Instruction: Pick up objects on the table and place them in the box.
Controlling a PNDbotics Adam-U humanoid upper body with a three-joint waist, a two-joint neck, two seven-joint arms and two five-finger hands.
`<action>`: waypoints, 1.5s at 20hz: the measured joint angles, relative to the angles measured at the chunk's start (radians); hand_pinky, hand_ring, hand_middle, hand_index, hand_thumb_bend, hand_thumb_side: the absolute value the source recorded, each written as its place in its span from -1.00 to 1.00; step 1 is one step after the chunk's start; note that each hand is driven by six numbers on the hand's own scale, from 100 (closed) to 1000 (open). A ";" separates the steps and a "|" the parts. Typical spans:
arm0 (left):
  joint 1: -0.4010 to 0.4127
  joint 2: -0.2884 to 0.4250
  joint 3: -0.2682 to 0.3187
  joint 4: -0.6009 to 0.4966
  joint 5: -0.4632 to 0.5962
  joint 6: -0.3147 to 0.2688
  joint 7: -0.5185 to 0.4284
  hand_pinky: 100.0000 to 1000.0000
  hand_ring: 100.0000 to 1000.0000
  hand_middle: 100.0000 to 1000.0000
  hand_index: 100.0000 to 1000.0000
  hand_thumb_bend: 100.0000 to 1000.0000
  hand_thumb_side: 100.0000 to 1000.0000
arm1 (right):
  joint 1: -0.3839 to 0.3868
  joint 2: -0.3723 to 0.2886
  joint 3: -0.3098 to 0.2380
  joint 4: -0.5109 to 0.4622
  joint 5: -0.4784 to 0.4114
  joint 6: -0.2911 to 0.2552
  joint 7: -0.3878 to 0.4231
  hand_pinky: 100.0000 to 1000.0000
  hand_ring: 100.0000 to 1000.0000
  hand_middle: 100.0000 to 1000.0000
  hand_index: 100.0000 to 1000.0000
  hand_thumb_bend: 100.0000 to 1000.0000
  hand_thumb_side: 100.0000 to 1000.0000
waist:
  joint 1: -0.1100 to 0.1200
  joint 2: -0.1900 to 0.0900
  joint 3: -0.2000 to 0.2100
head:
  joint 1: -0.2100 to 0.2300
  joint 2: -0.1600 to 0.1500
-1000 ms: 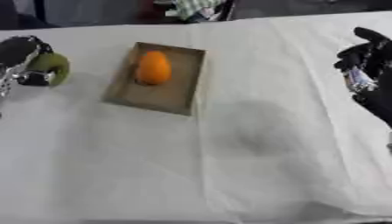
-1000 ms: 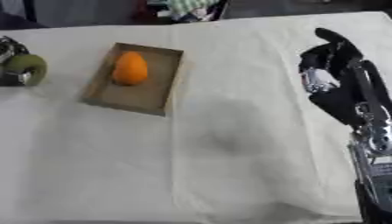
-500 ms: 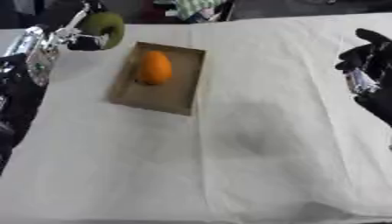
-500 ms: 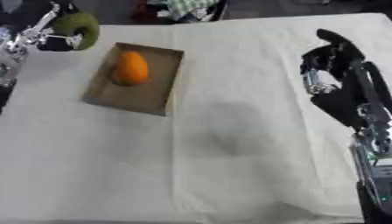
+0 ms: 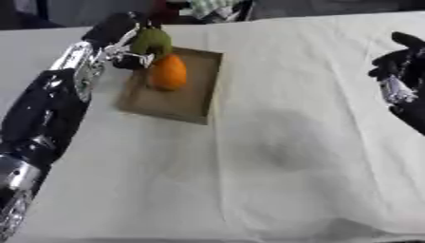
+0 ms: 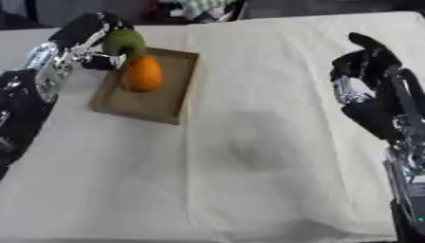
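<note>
A shallow brown box (image 5: 187, 102) lies on the white cloth at the upper left, with an orange fruit (image 5: 169, 72) inside it. My left hand (image 5: 123, 34) reaches in from the left and holds a green fruit (image 5: 152, 42) over the box's far end, just above the orange one, fingers curled round it. My right hand (image 6: 365, 71) hovers at the right edge of the table with curled fingers and holds nothing.
The table is covered by a wrinkled white cloth (image 5: 274, 142). Some green and white items (image 5: 212, 8) lie beyond the far edge. My left forearm (image 5: 46, 109) stretches along the left side of the table.
My left hand has carried the green fruit from the far left of the table up and rightward to above the box. The right hand has stayed put.
</note>
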 measured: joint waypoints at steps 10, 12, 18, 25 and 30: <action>0.007 -0.008 0.019 0.060 -0.039 0.011 -0.012 0.51 0.61 0.78 0.94 0.15 0.90 | 0.000 0.001 0.000 0.000 0.000 0.002 0.002 0.42 0.18 0.15 0.81 -1.00 -0.24 | 0.002 0.000 -0.001 | 0.000 0.000; 0.007 -0.008 0.028 0.064 -0.020 0.013 -0.009 0.52 0.63 0.80 0.95 0.05 1.00 | 0.000 0.001 0.000 0.000 0.000 0.002 0.002 0.42 0.18 0.15 0.81 -1.00 -0.23 | 0.003 0.001 -0.002 | 0.000 0.000; 0.006 -0.006 0.051 0.036 0.141 0.014 -0.002 0.53 0.63 0.78 0.94 -0.10 1.00 | 0.000 0.001 0.000 0.000 0.000 0.002 0.002 0.42 0.17 0.15 0.81 -1.00 -0.24 | 0.004 0.001 -0.002 | -0.002 0.000; 0.056 0.055 0.049 -0.154 0.466 0.024 -0.034 0.42 0.43 0.51 0.78 -0.56 0.93 | 0.000 0.001 -0.001 0.000 0.000 0.002 0.002 0.42 0.18 0.15 0.81 -1.00 -0.23 | 0.004 0.001 0.008 | -0.011 0.000; 0.199 0.127 0.049 -0.425 0.781 0.033 -0.040 0.32 0.31 0.35 0.68 -0.80 0.73 | 0.000 0.001 -0.007 0.000 0.000 0.000 0.000 0.42 0.18 0.15 0.81 -1.00 -0.22 | 0.004 0.002 0.022 | -0.020 0.000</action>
